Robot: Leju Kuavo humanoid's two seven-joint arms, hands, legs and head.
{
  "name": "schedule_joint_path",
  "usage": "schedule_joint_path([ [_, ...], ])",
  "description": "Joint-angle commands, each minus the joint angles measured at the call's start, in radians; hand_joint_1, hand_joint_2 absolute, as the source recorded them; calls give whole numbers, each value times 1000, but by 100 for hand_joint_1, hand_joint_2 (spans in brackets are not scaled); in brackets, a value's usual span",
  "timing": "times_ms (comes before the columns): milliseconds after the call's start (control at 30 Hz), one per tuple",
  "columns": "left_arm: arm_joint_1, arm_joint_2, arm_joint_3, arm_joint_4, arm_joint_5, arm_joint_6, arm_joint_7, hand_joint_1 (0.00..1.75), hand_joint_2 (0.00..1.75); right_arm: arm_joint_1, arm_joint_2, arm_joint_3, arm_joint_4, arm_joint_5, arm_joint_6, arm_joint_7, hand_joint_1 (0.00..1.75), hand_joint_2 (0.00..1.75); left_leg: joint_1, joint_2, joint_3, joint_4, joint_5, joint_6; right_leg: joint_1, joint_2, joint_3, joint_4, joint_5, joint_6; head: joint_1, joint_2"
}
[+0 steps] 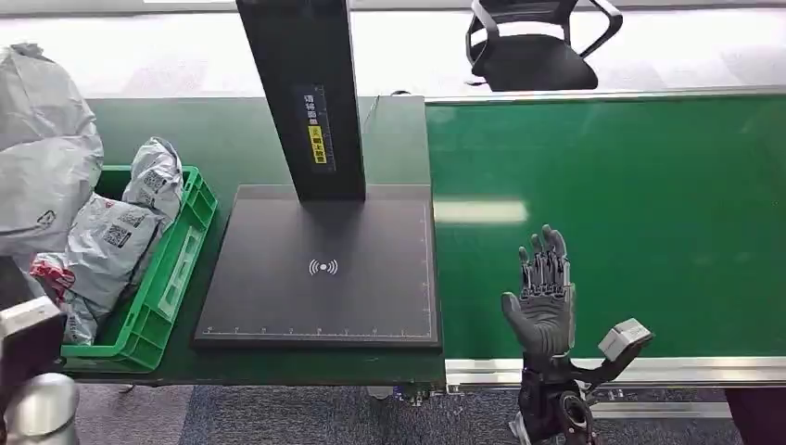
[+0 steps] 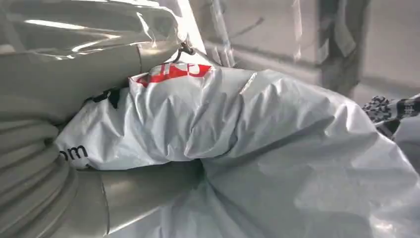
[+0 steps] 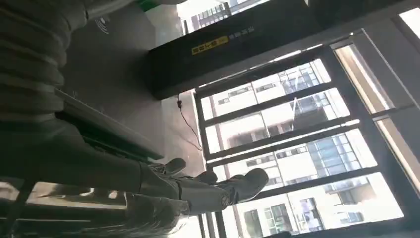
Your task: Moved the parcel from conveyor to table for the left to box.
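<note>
A: Right hand (image 1: pixel 544 295)?
B: Raised over the conveyor's (image 1: pixel 649 185) near edge, palm toward the head camera, fingers (image 1: pixel 545 262) straight and apart, holding nothing.
A: Left hand?
B: Its grey cover (image 2: pixel 29 163) presses against a grey parcel (image 2: pixel 257 129); can't tell its grasp.
A: Containers?
B: Green crate (image 1: pixel 176 278) at the desk's (image 1: pixel 232 130) left edge, heaped with grey parcels (image 1: pixel 111 241). Black scanner plate (image 1: pixel 320 269) beside it.

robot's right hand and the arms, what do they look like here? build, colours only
In the head view the right hand has a grey palm and thick grey thumb, with darker, segmented fingers. A dark wrist section carries a small light-grey boxy module, probably the wrist camera. The right wrist view shows a grey ribbed cover. At the lower left, a silver rounded arm part.
</note>
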Motion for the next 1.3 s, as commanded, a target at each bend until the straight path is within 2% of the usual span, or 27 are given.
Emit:
schedule_joint_path([
  [33,-319,133,5,729,-184,-51,95,168,175,-43,7,-31,50,7,12,16,0,175,-1,-3,1,-2,2,2,0,-3,2,-1,1,-3,1,0],
  [67,-352,146,-12,807,-218,-88,121,169,175,-46,5,-31,55,9,15,17,0,175,-1,-4,2,-3,3,2,0,-4,3,-1,2,-5,0,0],
  [133,-436,137,-28,950,-270,-58,127,169,175,-47,4,-33,57,11,17,15,0,175,-1,1,2,-2,2,1,0,-2,2,0,2,-4,0,0],
  [233,-510,129,-49,1027,-307,-54,154,171,175,-34,-1,-32,53,12,18,13,0,175,0,-5,1,-3,4,2,1,-7,2,-1,2,-6,1,0],
  [300,-555,135,-55,1060,-317,-60,168,173,175,-26,-1,-31,52,11,19,10,0,175,0,-2,0,-1,2,1,1,-3,0,0,2,-5,0,0],
  [367,-575,153,-54,1081,-313,-66,165,171,175,-33,-1,-29,62,11,18,8,0,175,1,-1,-1,0,2,1,2,-3,0,0,2,-5,1,0],
  [533,-538,168,-43,1082,-294,-61,134,164,175,-47,1,-27,75,11,15,8,0,175,0,4,1,-2,2,1,1,1,0,-1,2,-5,1,0],
  [600,-531,169,-42,1086,-292,-73,140,136,175,-47,1,-26,74,11,12,8,0,175,0,4,1,-2,1,1,1,2,0,-1,3,-5,1,0],
  [633,-532,170,-42,1089,-292,-78,144,12,175,-46,1,-26,73,11,12,9,0,175,0,3,1,-3,2,2,1,1,0,-2,3,-6,0,0],
  [667,-531,173,-41,1090,-292,-79,144,0,175,-44,0,-27,73,11,12,8,0,175,0,3,1,-2,1,1,1,1,-1,-1,2,-5,1,0],
  [733,-501,165,-15,1041,-238,-80,101,0,175,-37,3,-31,67,11,5,12,0,175,0,3,0,-1,1,2,1,1,-1,0,2,-5,1,0],
  [867,-325,142,20,762,-101,-119,23,0,175,-22,6,-37,52,10,-6,10,0,175,0,5,2,-3,1,2,1,3,0,-2,3,-5,1,0],
  [1167,-292,141,14,707,-78,-141,34,0,175,-21,6,-39,51,11,-10,9,0,175,0,4,-2,-1,1,0,1,3,-4,0,2,-4,0,0],
  [1233,-178,124,11,558,-57,-171,35,0,175,-4,4,-43,32,10,-16,7,0,175,0,4,-2,-1,1,1,1,3,-3,0,2,-5,1,0],
  [1300,2,68,24,331,-68,-191,53,0,175,14,0,-51,14,8,-21,4,0,175,-1,8,2,-4,0,2,0,7,-1,-3,2,-5,1,0],
])
